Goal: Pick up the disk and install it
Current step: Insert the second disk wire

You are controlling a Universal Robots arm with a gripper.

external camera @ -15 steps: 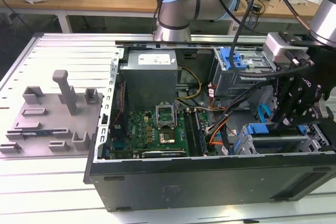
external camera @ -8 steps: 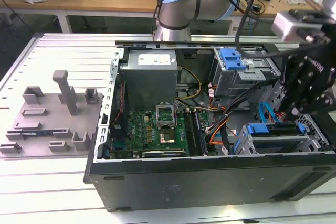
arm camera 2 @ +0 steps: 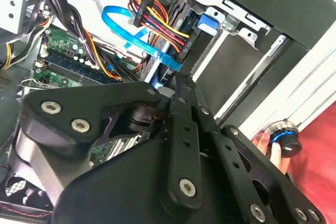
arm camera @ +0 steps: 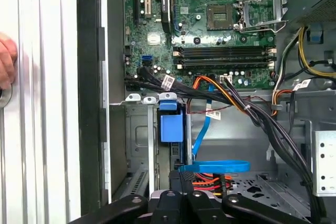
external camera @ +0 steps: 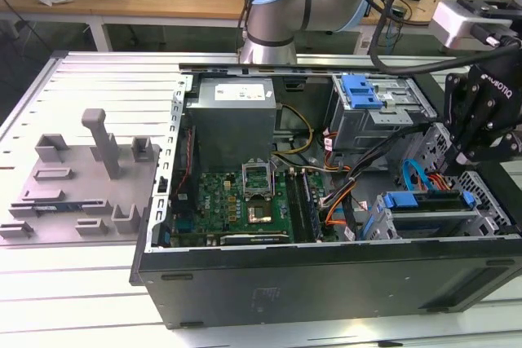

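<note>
Black jointed linkage of my gripper sits closest in both wrist views, and it is clasping nothing and hanging free. I take the green motherboard on the floor of the open black computer case as my landmark.

The disk, a flat silver hard drive framed in a bright blue plastic carrier, lies in the metal drive cage to the exterior view's right of that board. The gripper hangs just above the cage's far end. A flat blue data cable loops over the cage at the end away from the board, with a red, yellow and black power bundle beside it.

My judgement is that the disk is rigid, dense for its bulk and intolerant of knocks. Its bare metal faces look slick. I would grip across the carrier's plastic side rails, keeping off the label face and clear of the cables.
</note>
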